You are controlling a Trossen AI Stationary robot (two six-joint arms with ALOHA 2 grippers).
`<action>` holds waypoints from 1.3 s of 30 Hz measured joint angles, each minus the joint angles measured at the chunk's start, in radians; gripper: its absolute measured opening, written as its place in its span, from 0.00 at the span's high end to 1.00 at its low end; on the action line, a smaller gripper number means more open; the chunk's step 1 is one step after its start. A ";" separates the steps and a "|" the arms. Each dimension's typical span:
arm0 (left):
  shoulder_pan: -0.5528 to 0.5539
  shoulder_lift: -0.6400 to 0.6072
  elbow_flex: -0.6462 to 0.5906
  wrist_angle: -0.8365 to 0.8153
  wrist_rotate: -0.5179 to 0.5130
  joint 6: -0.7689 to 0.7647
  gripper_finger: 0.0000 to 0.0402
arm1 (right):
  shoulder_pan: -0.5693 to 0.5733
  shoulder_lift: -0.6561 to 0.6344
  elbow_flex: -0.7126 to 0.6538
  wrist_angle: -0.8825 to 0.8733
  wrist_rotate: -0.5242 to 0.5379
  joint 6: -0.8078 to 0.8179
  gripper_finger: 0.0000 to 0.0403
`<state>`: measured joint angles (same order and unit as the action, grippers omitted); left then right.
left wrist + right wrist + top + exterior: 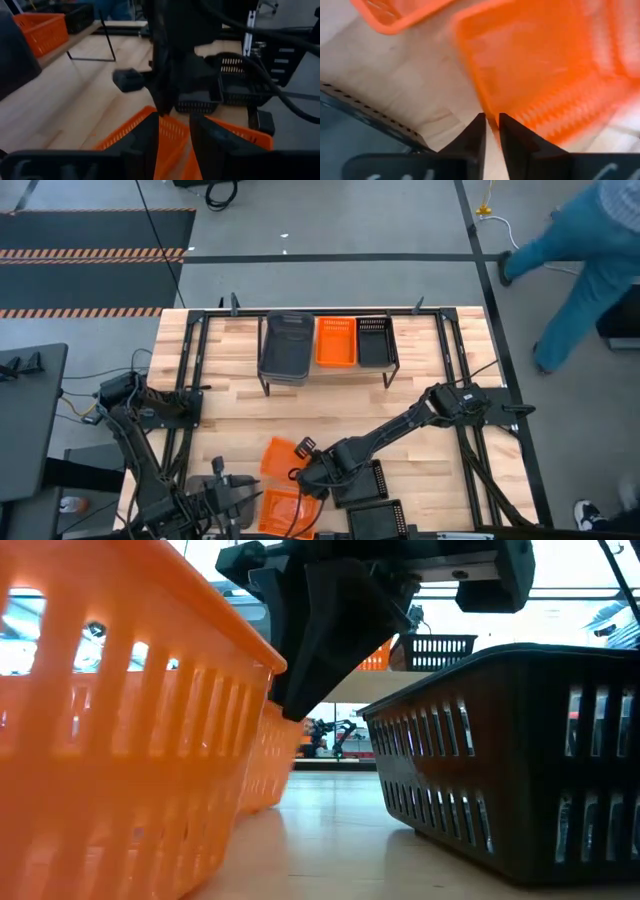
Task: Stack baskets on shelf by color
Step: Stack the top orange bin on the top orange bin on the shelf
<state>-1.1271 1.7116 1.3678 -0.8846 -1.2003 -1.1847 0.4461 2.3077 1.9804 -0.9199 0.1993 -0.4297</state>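
On the shelf (266,385) at the table's far side, a grey basket (287,346), an orange basket (336,340) and a black basket (373,340) rest on their bottoms side by side. Two more orange baskets are near the front edge. One of them (280,457) looks skewed, and my right gripper (491,131) is shut on its wall. The other (278,512) lies flat on the table. My left gripper (174,145) hovers beside and above that basket (120,137), with its fingers a little apart and the orange showing through the gap. My right gripper pinches the skewed orange basket's side wall at its rim (486,116), on the side nearest the black baskets. One finger is inside and one outside. The fingers come steeply from above, pointing down. Whether the basket is clear of the table I cannot tell.
Two black baskets (365,480) (378,522) lie close to the right of my right gripper. In the low view one of them (510,760) stands large on the right. Bare wood (330,412) lies between the shelf and the near baskets. A person (590,260) walks beyond the far right corner.
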 joint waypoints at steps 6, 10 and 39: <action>0.008 -0.057 0.000 0.010 -0.056 0.068 0.71 | -0.001 0.000 -0.060 0.051 -0.005 0.011 0.95; 0.009 -0.121 0.000 0.055 -0.090 0.169 0.71 | 0.004 -0.002 -0.046 0.039 0.036 0.048 0.97; 0.003 -0.215 0.001 0.180 -0.080 0.542 0.71 | 0.098 -0.294 0.338 -0.375 0.361 0.472 0.98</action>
<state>-1.1237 1.4967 1.3689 -0.7046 -1.2798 -0.6426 0.5437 2.0138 2.3184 -1.2947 0.5599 0.0425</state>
